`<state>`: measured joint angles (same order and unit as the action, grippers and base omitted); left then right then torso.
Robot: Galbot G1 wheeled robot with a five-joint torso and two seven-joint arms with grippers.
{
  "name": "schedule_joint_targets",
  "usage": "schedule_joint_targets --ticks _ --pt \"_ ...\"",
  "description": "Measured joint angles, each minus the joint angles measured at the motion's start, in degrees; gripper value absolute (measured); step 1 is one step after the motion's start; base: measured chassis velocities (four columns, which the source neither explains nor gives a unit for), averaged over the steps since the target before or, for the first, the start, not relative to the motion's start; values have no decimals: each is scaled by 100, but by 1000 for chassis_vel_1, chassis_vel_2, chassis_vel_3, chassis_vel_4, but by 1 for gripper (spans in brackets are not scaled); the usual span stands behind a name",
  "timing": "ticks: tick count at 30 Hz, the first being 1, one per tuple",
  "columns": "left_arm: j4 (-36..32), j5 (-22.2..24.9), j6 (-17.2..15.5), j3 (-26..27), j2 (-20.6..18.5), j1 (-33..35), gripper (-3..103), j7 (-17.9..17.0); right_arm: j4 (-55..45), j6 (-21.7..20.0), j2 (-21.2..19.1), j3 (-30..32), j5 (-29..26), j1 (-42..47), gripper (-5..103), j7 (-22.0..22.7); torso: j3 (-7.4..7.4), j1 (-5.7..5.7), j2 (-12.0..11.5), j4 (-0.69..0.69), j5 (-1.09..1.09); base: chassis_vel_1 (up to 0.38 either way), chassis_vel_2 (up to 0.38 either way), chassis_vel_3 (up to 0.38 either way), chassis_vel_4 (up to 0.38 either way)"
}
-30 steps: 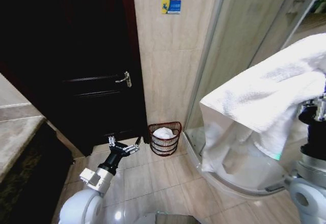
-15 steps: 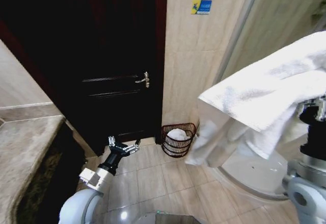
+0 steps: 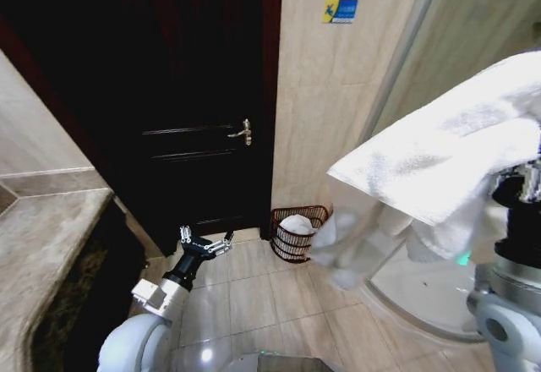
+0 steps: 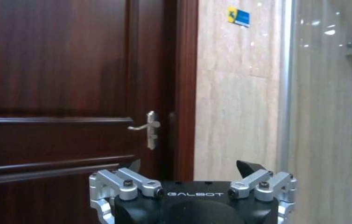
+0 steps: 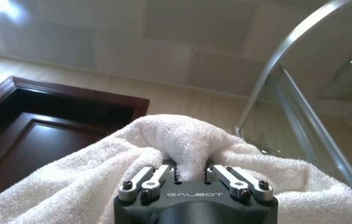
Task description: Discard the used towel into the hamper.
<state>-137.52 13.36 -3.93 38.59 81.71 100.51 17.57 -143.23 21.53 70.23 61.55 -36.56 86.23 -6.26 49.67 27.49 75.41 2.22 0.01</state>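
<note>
One white terry-cloth towel (image 3: 439, 161) and one small round reddish-brown wire hamper (image 3: 297, 233) on the tiled floor at the wall's foot, about one o'clock from the left gripper (image 3: 203, 243) — its fingers spread wide, holding nothing. The right gripper (image 5: 190, 173) has its fingers clamped on a towel fold; the draped cloth hides the hamper's right rim.

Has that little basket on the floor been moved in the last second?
No. The hamper sits by the same tiled wall beside the door; the camera turned, so the whole picture shifted.
</note>
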Motion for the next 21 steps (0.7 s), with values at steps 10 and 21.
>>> schedule_joint_targets --ticks 10,21 --pt "0 0 0 1 0 0 100 0 0 27 -2 50 24 -43 22 292 0 0 0 -1 0 30 28 27 33" --pt "0 0 0 0 0 1 100 0 0 38 15 -46 79 -59 22 254 -1 -2 0 0 -1 0 0 0 0"
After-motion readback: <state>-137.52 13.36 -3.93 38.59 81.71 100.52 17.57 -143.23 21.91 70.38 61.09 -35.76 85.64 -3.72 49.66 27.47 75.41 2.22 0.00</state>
